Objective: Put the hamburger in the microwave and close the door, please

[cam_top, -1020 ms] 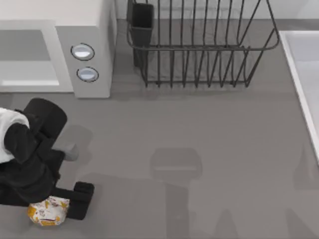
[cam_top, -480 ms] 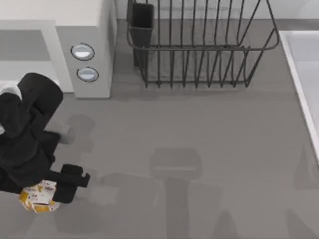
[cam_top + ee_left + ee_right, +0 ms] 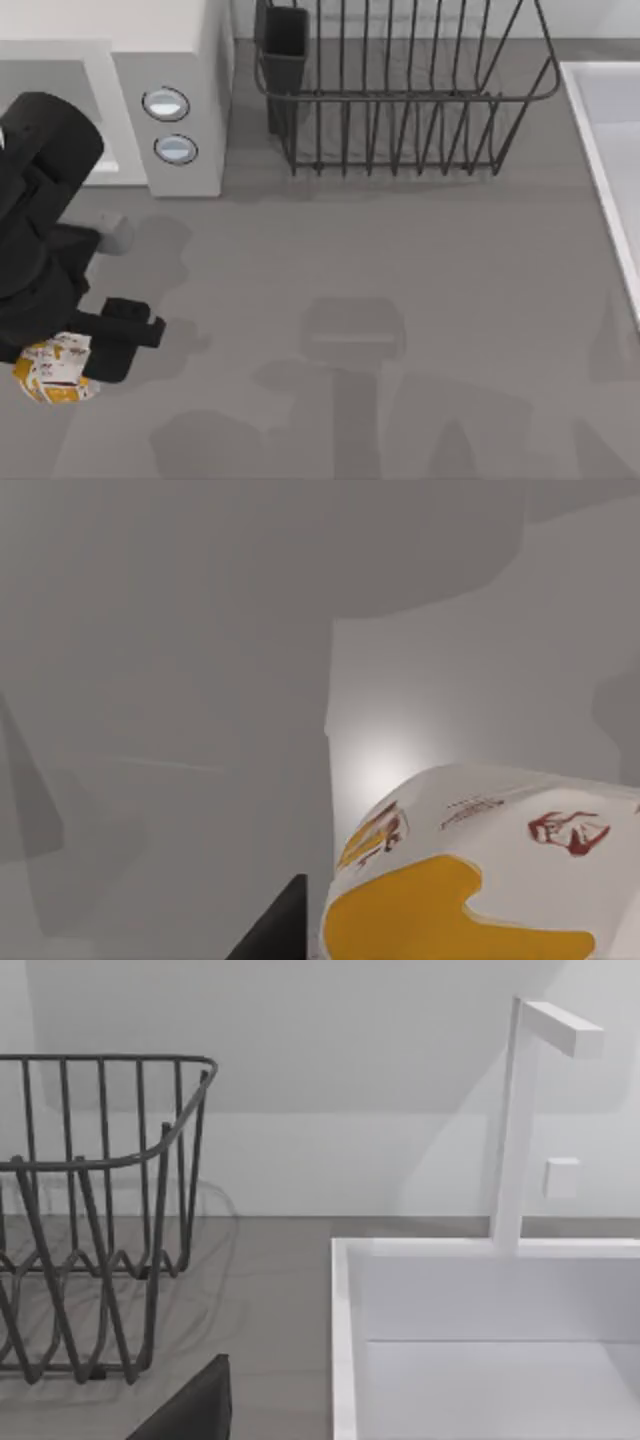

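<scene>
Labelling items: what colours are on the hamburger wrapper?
White with yellow-orange and red print on the hamburger; left wrist view.

The microwave (image 3: 165,95) is sitting at the table's (image 3: 400,300) back left, with the dish rack (image 3: 400,90) just to its right, the sink (image 3: 610,150) lying well right of it past the rack, and the hamburger (image 3: 52,368) sitting in front of it near the left edge.

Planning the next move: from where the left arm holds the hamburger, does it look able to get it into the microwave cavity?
Probably yes: the left gripper holds the hamburger just before the microwave, whose cavity faces it unblocked.
</scene>
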Motion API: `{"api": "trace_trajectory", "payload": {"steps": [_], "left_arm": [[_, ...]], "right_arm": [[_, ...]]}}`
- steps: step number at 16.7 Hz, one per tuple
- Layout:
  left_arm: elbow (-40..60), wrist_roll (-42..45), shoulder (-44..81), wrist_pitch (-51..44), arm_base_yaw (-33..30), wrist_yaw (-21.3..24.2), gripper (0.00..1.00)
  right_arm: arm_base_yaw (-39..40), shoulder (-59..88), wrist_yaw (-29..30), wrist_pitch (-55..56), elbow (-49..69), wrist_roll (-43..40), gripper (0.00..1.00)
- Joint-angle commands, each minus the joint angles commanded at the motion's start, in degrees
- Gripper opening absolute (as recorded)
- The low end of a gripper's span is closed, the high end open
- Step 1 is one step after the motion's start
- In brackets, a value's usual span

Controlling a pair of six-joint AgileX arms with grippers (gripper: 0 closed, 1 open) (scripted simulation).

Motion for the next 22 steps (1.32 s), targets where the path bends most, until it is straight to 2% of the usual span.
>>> {"api": "trace_trajectory", "payload": {"steps": [5, 9, 13, 22], "left_arm": [[-0.17, 0.32, 1.15, 1.93, 0.63, 0.22, 0.00], [-0.30, 1.58, 6.16, 12.80, 3.79, 1.65, 0.00], [-0.88, 3.66, 13.93, 33.07, 9.02, 3.98, 0.00], [-5.56, 9.45, 30.69, 90.39, 23.53, 10.08, 0.00]], "right_arm": [[0.00, 0.00, 0.00, 0.00, 0.00, 0.00, 1.00], [0.00, 0.00, 0.00, 0.00, 0.00, 0.00, 1.00], [0.00, 0.00, 0.00, 0.00, 0.00, 0.00, 1.00], [0.00, 0.00, 0.00, 0.00, 0.00, 0.00, 1.00]]}}
